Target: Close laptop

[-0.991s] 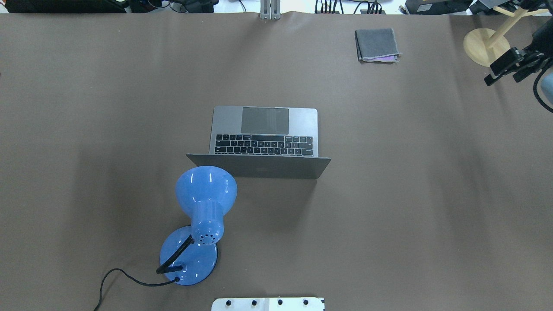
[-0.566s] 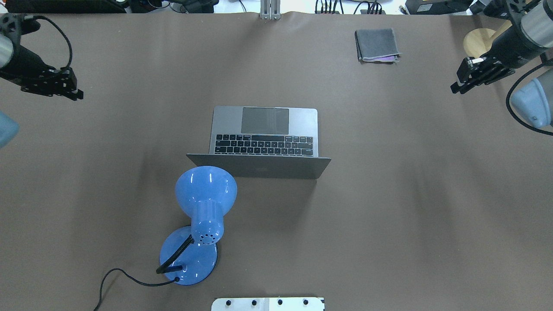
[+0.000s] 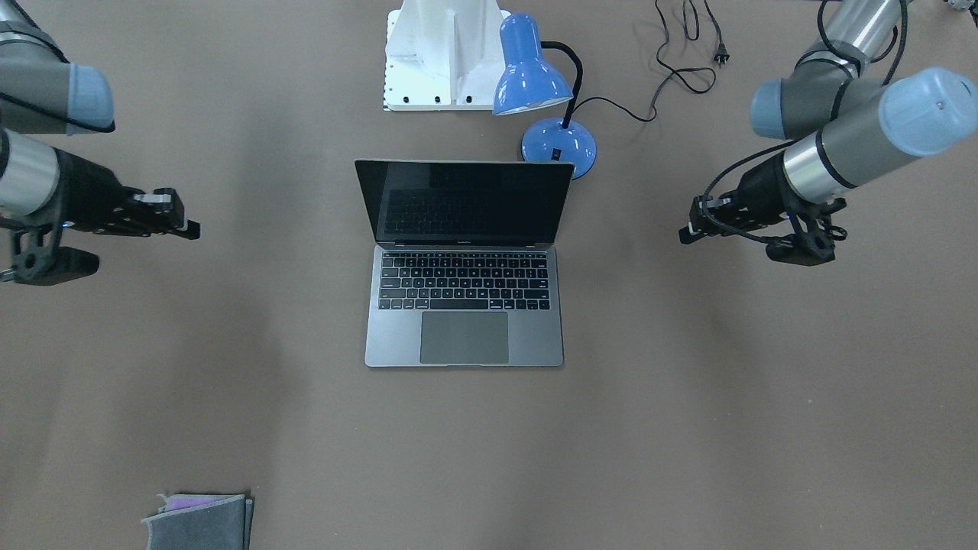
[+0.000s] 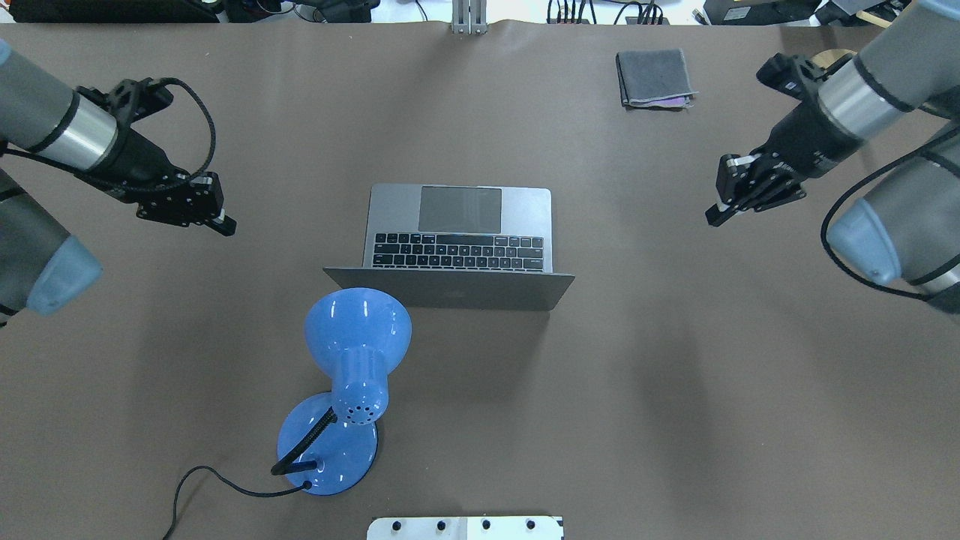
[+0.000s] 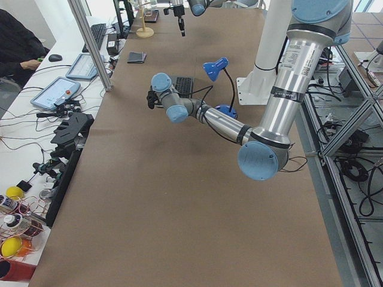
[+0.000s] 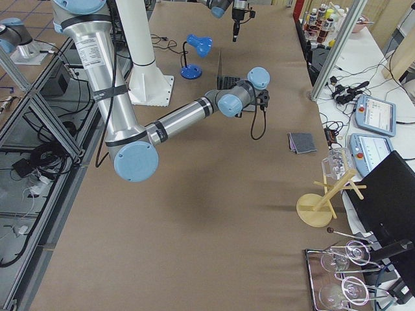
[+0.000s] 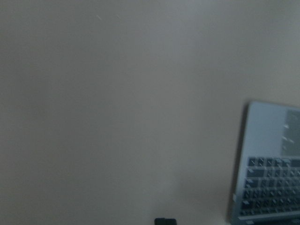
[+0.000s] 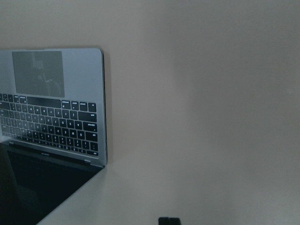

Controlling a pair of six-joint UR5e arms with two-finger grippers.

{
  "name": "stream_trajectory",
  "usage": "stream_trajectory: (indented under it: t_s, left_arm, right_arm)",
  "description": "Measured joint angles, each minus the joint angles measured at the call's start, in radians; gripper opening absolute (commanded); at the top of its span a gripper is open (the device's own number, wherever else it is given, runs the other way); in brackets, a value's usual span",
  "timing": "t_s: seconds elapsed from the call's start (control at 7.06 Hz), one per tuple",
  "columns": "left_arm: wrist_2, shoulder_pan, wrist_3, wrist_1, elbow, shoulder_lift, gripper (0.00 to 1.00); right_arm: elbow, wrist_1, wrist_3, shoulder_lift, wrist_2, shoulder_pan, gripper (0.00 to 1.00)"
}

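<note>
The laptop (image 4: pixel 457 240) stands open in the middle of the table, its grey lid toward the robot and its black screen (image 3: pixel 466 202) upright. It also shows in the left wrist view (image 7: pixel 272 178) and the right wrist view (image 8: pixel 51 108). My left gripper (image 4: pixel 223 223) hovers to the laptop's left, well apart from it, and looks shut and empty. My right gripper (image 4: pixel 714 216) hovers to the laptop's right, also apart, and looks shut and empty. In the front view the left gripper (image 3: pixel 685 233) is on the right and the right gripper (image 3: pixel 191 228) on the left.
A blue desk lamp (image 4: pixel 356 330) stands just behind the lid's left corner, its cord trailing toward the robot base (image 4: pixel 465 527). A folded grey cloth (image 4: pixel 654 77) lies at the far right. A wooden stand (image 6: pixel 321 201) is at the right end.
Both arms have swung in from the table's sides toward the laptop; the left arm was out of view a second ago. The laptop and lamp have not moved.
</note>
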Motion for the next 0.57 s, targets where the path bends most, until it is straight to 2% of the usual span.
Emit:
stream_trajectory:
  t_s: [0.28, 0.57]
  left_arm:
    - [0.004, 0.082, -0.067, 0.000, -0.045, -0.011, 0.00]
    - [0.019, 0.133, -0.107, -0.002, -0.054, -0.021, 0.00]
  right_arm:
    - [0.080, 0.044, 0.155, -0.005, -0.108, -0.165, 0.00]
    - [0.104, 0.166, 0.311, -0.007, -0.196, -0.283, 0.00]
